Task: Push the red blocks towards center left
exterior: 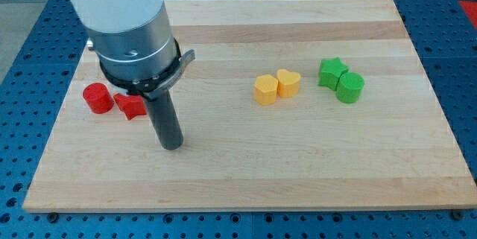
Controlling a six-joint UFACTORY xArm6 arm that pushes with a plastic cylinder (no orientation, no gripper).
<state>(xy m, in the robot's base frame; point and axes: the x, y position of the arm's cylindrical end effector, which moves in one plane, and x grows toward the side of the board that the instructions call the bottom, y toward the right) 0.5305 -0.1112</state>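
A red cylinder block (pixel 96 98) and a red star block (pixel 130 106) sit side by side, touching, near the board's left edge at mid height. My tip (pixel 172 146) rests on the board just to the right of and a little below the red star, a short gap apart from it. The arm's grey and white body hides the board above the red blocks.
A yellow hexagon block (pixel 264 89) and a yellow heart block (pixel 288 83) touch each other right of centre. A green star block (pixel 332 72) and a green cylinder block (pixel 349 88) touch further right. The wooden board (pixel 298 164) lies on a blue perforated table.
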